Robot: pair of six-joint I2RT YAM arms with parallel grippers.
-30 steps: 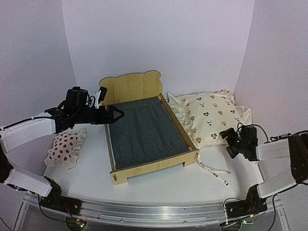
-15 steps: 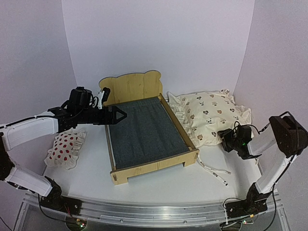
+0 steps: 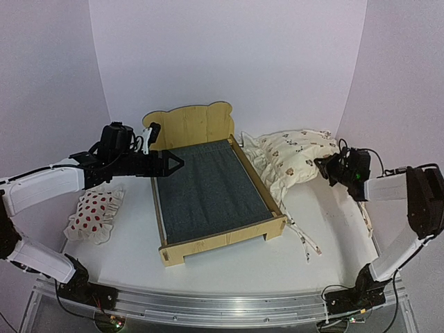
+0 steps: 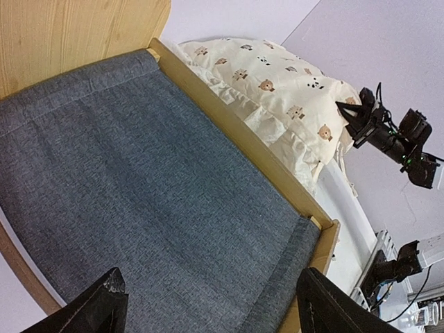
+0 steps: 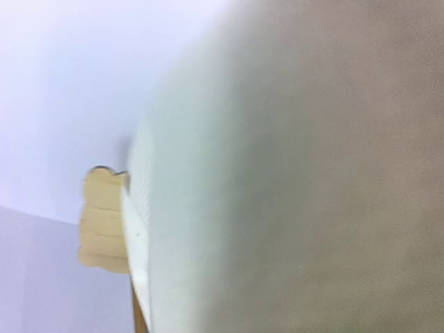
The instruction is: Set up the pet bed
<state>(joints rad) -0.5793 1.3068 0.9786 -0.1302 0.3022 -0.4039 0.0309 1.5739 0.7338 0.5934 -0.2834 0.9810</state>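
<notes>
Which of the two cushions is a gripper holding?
The cream bear-print cushion, right of the pet bed: the right gripper pinches its edge. The red-spotted pillow lies untouched.

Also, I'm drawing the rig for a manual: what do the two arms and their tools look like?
Both the left arm and right arm have white shells with black joints; thin black cables loop near the wrists. The left tool and right tool end in black pointed wedges.

Soft even light — blurry right-wrist view
</notes>
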